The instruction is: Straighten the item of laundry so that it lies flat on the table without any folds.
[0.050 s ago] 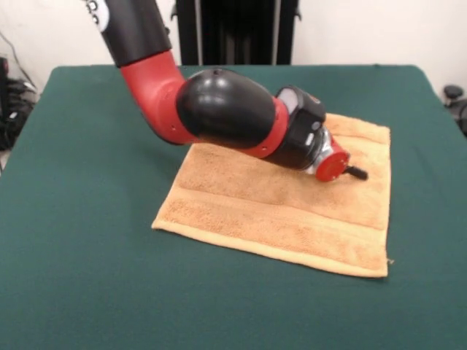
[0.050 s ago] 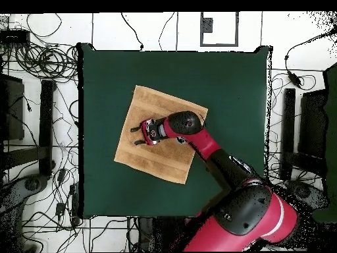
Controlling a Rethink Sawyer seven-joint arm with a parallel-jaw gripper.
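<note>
Claw (image 1: 356, 173): small black tip on a red round flange, pointing sideways, low over the towel (image 1: 292, 211). Can't tell if it's apart or together; front view shows just one dark stub, overhead shows two dark prongs at the left end (image 2: 137, 129) but too small to judge the gap. Contact w/ the cloth: can't confirm, looks just above or brushing it. Nothing visibly held.

Arm (image 1: 219, 109): 1x, glossy black bulb joint + red links, black wrist housing w/ a grey face, angled down over the towel's upper part.

Towel: 1x, tan-orange terry, nubby pile, roughly square, hemmed borders. A flat woven band runs parallel to the near edge in front view. Spread out, lying flat where visible, no obvious folds; the part under the arm is hidden. Sits rotated vs the counter edges, roughly mid-counter, a bit toward one side.

Counter (image 1: 87, 277): 1x, big rectangle, plain dark green cloth cover, matte, much larger than the towel.

Surroundings in overhead: pale floor w/ lots of black cables (image 2: 39, 62), dark equipment along both sides.
</note>
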